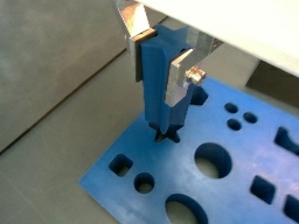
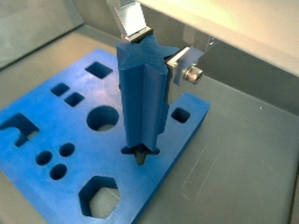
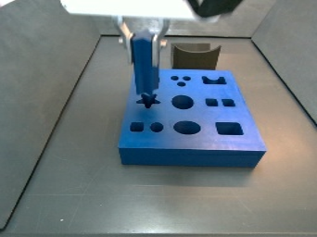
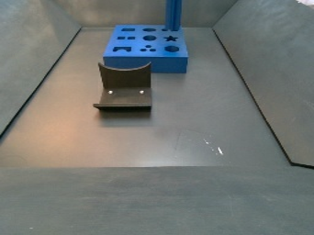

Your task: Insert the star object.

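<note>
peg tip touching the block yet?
Not yet. In both wrist views the peg tip is just above the star hole of the block, with a small gap; the gripper grips its top end.

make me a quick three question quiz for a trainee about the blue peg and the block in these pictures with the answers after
1. True or false: the tool is shut on the star object.
2. The peg's lower tip is: A) lying flat on the floor, B) just above the star-shaped hole in the blue block, C) in the round hole.
3. In a side view, what dark piece stands on the floor apart from the block?

Key
1. True: both wrist views show the silver fingers clamped on the peg's upper part, the peg upright.
2. B: the tip is just above the star-shaped hole, not yet in it.
3. The fixture, nearer the camera than the block.
</note>
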